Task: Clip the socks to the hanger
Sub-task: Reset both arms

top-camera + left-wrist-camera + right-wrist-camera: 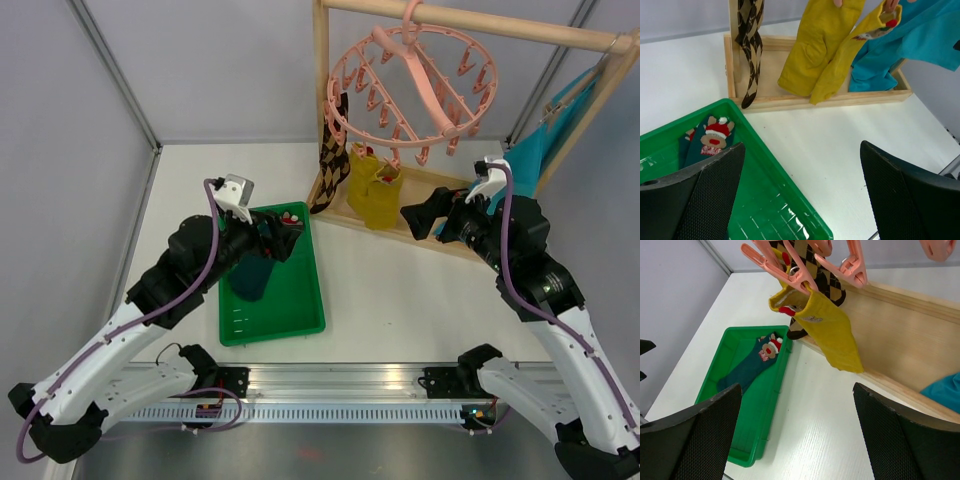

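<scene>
On the white table, the wooden rack stands beyond both arms, with the round pink hanger hooked on its top bar. A plain teal cloth hangs to the right of the right arm's fingers.

The green tray lies under the left gripper, whose fingers are spread wide with nothing between them. In it a dark teal sock lies flat along the tray. Its red-and-white figure end points away, just past the left fingertip.

The right gripper is also spread wide and empty. The mustard socks hang ahead of and above its fingers. Their long axis is near vertical, with cuffs up in the clips and toes down towards the rack's base. An argyle sock hangs beside them in the same way.
</scene>
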Action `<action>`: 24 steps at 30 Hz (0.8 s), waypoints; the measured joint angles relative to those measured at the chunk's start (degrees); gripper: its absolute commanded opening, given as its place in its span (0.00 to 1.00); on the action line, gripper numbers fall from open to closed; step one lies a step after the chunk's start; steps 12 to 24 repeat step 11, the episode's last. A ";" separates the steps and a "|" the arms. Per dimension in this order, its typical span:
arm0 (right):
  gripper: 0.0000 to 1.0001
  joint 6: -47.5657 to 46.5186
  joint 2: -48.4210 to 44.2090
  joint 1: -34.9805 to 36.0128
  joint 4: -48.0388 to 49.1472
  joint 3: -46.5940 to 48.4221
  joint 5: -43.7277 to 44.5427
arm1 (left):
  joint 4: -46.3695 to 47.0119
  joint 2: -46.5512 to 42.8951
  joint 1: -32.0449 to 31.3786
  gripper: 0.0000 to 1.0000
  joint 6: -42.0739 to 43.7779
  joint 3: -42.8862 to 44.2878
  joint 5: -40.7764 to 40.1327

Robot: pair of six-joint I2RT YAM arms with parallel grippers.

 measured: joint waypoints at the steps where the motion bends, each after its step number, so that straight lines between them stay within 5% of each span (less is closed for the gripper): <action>1: 0.98 0.00 0.02 0.00 0.00 -0.22 0.33 | -0.42 -0.11 0.00 1.00 0.00 -0.20 -0.07; 24: 0.98 0.00 -0.17 0.00 0.09 -1.84 1.03 | -1.70 -0.22 0.00 1.00 0.00 -1.03 -0.35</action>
